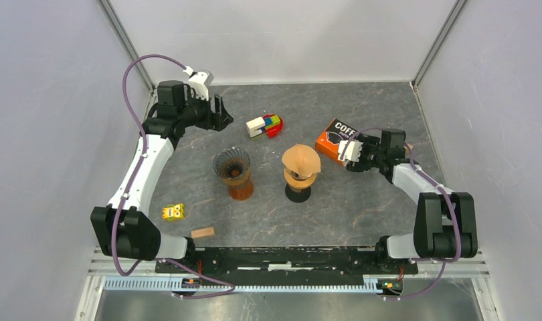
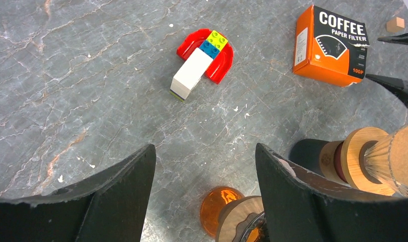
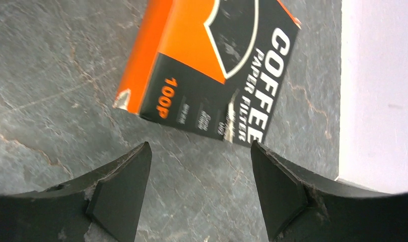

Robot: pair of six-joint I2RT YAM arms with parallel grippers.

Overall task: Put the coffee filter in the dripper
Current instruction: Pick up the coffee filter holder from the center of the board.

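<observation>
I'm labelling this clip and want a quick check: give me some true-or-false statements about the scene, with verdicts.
1. The filter box lies on the table, in no gripper. True.
2. The right gripper is shut. False: it is open, just short of the box.
3. The amber dripper holds a paper filter. False: it looks empty; the brown filter sits in the other dripper.
4. The left gripper is open and empty. True.
</observation>
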